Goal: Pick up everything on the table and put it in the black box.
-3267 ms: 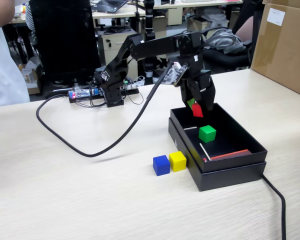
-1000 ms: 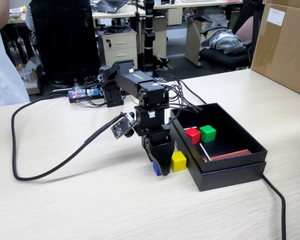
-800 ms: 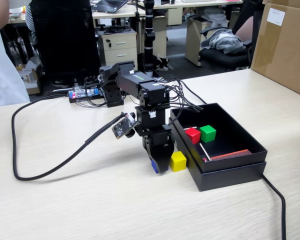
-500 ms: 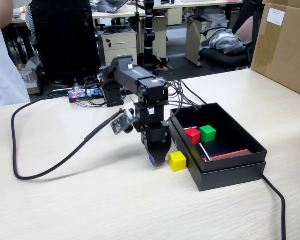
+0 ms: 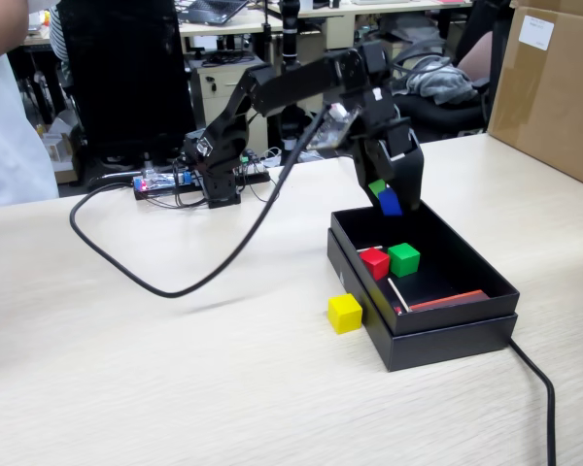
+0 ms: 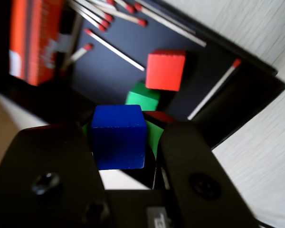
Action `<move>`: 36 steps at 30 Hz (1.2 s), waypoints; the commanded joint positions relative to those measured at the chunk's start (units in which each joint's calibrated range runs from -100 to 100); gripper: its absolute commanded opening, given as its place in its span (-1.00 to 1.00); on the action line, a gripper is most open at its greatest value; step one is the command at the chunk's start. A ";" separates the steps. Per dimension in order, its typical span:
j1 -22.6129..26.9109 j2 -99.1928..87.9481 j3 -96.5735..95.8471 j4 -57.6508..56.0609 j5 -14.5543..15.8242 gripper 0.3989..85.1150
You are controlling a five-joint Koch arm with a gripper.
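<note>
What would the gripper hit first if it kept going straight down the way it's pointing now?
Probably the black box. The gripper, fingers shut on the blue cube, points down into it, and in the wrist view the green cube and red cube lie just ahead, so the green one may come first; depth is unclear.

Matte black cardboard box, wood-grain table

A thick black cable loops across the fixed view's centre-left. A brown carton stands at two o'clock. A black office chair sits at eleven o'clock.
</note>
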 commanded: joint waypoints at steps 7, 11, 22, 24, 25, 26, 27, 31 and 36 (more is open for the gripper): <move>1.51 10.17 4.97 0.08 1.03 -0.43; 1.51 10.17 4.34 -1.47 1.07 -0.12; -8.06 -21.73 -1.47 -1.65 -0.24 0.11; -9.96 -20.12 -2.74 -1.56 -0.98 0.11; -10.65 -18.52 -2.83 -1.65 -1.32 0.11; -11.09 -17.02 -3.01 -1.56 -1.42 0.11; -11.43 -15.30 -2.92 -1.65 -1.61 0.11; -11.82 -6.47 -2.37 -1.56 -1.51 0.12; -11.14 4.55 0.53 -1.56 -0.93 0.12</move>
